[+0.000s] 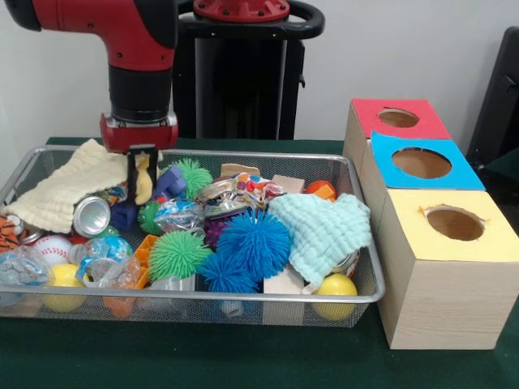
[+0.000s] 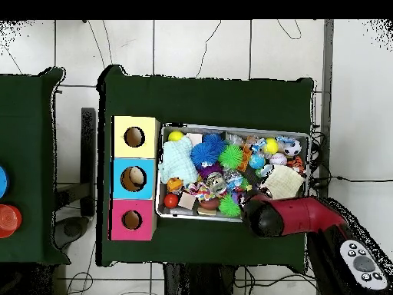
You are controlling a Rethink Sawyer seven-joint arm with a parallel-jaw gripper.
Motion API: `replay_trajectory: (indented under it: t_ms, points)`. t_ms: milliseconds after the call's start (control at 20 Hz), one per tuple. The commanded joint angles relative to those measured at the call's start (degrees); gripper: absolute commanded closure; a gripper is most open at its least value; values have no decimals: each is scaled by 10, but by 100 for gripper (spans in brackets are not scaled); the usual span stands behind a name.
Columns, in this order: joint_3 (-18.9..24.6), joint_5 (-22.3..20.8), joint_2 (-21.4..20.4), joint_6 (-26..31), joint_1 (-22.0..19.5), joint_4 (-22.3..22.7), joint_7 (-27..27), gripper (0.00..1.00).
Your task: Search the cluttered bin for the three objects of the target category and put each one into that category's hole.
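The gripper [image 1: 143, 174], down in the bin [image 1: 243, 156] and clamped on a yellow toy [image 1: 143, 182], looks mid-pick; next, lift toward the yellow box [image 1: 446, 267]

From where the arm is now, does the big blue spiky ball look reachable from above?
Probably yes. The blue spiky ball sits on top of the clutter in the wire bin with nothing lying over it, and the end effector is down at the bin's far corner, beside the cream cloth.
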Motion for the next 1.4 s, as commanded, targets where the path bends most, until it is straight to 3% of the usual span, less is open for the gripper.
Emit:
replay_trajectory:
  t_ms: [50, 250, 900, 1400]
  points:
    - [31, 78, -65, 96, 1, 62, 8, 100]
    - [31, 128, -116, 138, 16, 85, 15, 100]
    - [16, 268, -210, 261, 82, 123, 52, 100]
    - [-20, 337, -249, 250, 153, 177, 108, 100]
